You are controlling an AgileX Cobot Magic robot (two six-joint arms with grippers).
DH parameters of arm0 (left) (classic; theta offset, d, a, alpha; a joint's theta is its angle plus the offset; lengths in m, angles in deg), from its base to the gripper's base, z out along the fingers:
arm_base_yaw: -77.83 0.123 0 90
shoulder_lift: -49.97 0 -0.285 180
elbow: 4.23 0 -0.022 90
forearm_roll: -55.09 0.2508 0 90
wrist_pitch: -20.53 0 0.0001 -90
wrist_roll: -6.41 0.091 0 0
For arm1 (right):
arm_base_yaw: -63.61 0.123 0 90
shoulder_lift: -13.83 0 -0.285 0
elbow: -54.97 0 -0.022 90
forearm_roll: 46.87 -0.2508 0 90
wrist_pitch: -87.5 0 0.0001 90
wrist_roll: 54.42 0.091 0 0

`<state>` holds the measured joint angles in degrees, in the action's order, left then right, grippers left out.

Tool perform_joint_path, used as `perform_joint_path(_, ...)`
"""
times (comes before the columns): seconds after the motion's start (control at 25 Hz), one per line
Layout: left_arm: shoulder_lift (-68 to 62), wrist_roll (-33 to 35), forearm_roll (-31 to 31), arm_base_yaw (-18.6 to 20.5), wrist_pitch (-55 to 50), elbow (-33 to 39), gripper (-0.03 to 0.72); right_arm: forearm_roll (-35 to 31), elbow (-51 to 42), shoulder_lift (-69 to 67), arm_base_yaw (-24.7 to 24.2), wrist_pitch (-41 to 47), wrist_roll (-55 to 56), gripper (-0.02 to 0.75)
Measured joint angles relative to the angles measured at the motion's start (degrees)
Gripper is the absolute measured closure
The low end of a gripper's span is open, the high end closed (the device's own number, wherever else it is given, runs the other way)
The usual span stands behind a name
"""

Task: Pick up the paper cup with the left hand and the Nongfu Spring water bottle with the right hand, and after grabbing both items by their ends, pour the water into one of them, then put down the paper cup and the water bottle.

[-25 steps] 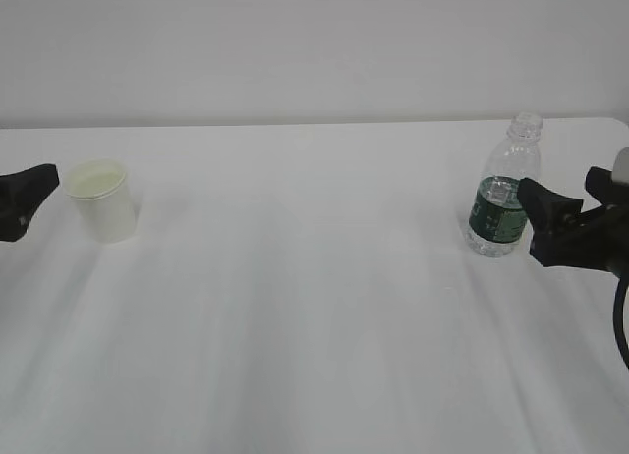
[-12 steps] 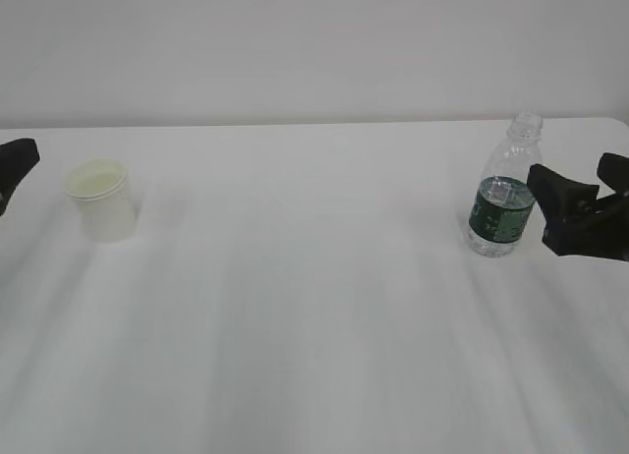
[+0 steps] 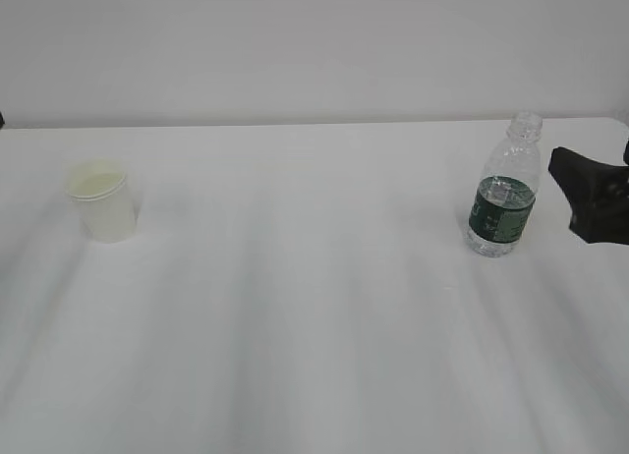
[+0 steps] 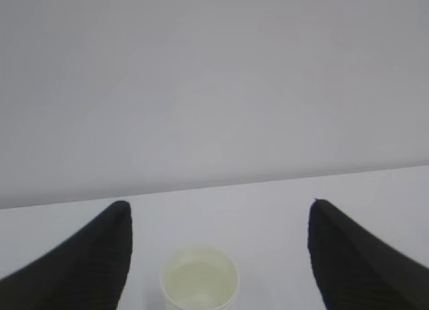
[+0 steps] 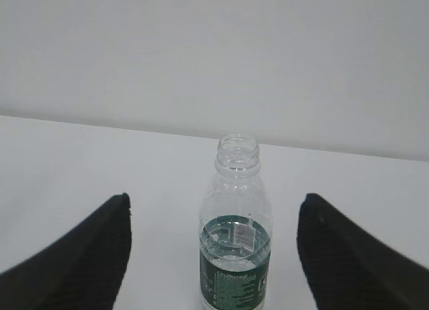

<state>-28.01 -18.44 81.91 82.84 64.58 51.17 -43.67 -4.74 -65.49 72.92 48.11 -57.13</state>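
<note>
White worktop (image 3: 314, 307) spread wide, paper cup (image 3: 101, 200) standing at its left with water (image 4: 200, 284) inside, Nongfu Spring water bottle (image 3: 504, 187) upright at its right, left hand (image 4: 218, 256) and right hand (image 5: 214, 239) both wide open holding nothing, plain pale wall (image 3: 314, 51) behind.
</note>
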Motion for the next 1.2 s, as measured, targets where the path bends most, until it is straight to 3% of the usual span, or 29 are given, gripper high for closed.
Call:
perform_joint_path(0.48,14.7,-5.9,1.1,0.0,-8.6,0.2,0.101,-0.2,1.7,12.7,0.0,14.7,0.0,0.162)
perform_joint_path(0.96,29.5,-9.1,2.5,0.0,-23.7,0.1,0.101,-1.2,6.8,24.1,0.0,31.0,0.0,0.162)
perform_joint_path(1.2,33.1,-9.1,7.8,-0.7,-29.4,-0.3,0.106,-1.2,7.1,26.0,0.0,35.7,0.0,0.162)
